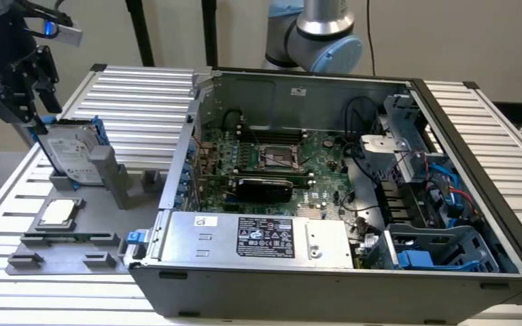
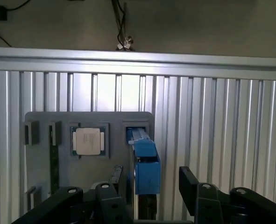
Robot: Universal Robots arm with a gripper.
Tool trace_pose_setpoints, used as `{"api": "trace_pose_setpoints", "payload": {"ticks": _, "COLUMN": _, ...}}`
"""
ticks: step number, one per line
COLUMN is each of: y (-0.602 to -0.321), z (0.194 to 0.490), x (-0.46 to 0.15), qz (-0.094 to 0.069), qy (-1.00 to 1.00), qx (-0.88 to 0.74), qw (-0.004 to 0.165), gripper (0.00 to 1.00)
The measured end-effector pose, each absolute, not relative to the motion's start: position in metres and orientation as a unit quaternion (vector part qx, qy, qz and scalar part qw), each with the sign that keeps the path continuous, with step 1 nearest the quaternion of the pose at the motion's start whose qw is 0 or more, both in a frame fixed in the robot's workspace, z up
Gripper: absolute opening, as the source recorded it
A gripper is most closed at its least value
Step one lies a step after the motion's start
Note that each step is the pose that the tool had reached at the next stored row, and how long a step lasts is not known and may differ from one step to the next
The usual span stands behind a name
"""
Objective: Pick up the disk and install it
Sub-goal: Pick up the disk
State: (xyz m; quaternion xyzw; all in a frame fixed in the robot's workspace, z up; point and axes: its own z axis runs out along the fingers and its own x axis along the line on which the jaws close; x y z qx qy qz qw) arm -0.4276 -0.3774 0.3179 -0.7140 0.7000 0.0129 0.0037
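Disk stood on edge in a grey holder on the bench, at the exterior view's left, beside the open computer case. The hand hung just above it, jaws spread wide on either side of the blue carrier, touching nothing. The drive looked stiff, fairly heavy and shock-sensitive. Pinching across its thickness at the carrier's upper rail seemed the safest hold.

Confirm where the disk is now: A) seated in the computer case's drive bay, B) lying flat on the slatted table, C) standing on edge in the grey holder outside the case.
C: the disk stands on edge in the grey holder, on the exterior view's left of the case, the open claw straddling its blue frame.
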Motion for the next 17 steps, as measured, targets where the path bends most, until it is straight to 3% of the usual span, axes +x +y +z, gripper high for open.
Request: {"api": "trace_pose_setpoints", "payload": {"ticks": 17, "y": -0.377, "z": 0.289, "x": -0.429, "qz": 0.012, "qy": 0.700, "qx": -0.714, "qw": 0.004, "gripper": 1.00}}
